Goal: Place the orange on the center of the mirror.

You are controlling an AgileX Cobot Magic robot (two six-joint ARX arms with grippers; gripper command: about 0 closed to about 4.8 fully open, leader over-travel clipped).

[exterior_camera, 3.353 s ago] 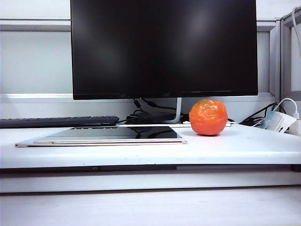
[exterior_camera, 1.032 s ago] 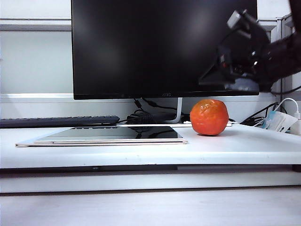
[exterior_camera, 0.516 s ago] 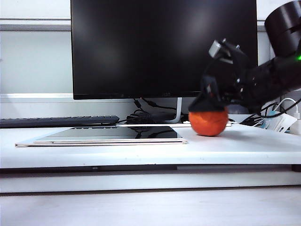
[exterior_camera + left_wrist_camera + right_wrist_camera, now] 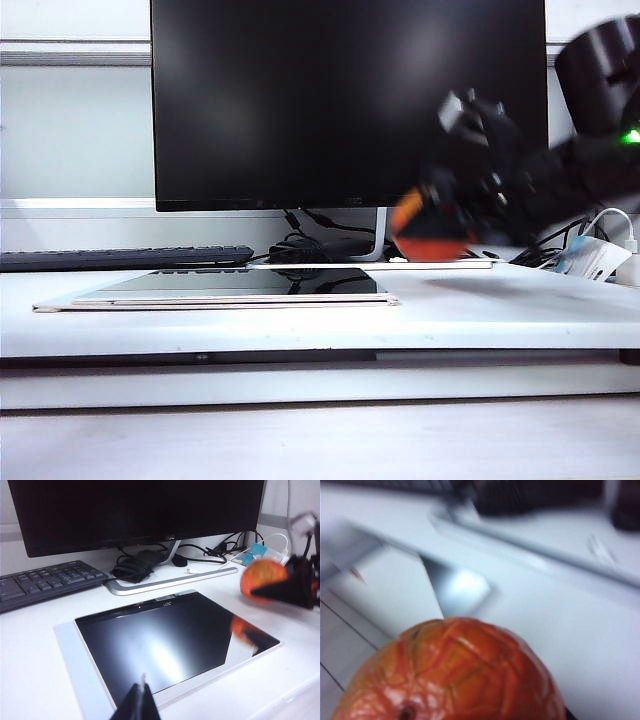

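The orange (image 4: 428, 248) is a blurred red-orange ball just off the white desk, to the right of the mirror (image 4: 240, 285). My right gripper (image 4: 432, 225) is shut on it from the right, nearly level. The right wrist view is filled low down by the orange (image 4: 455, 675), its dimpled skin close to the camera. In the left wrist view the orange (image 4: 260, 575) hangs beside the mirror's (image 4: 170, 640) far corner, and its reflection shows in the glass. My left gripper (image 4: 142, 704) is shut and empty, over the mirror's near edge, far from the orange.
A big black monitor (image 4: 350, 100) stands behind the mirror, its metal foot (image 4: 170, 580) just past the mirror's far edge. A black keyboard (image 4: 120, 258) lies at the back left. Cables (image 4: 320, 245) and a white charger (image 4: 590, 258) crowd the back right.
My right arm came down from the upper right onto the orange and closed on it. The orange has left its resting spot, shifting up and to the left toward the mirror.
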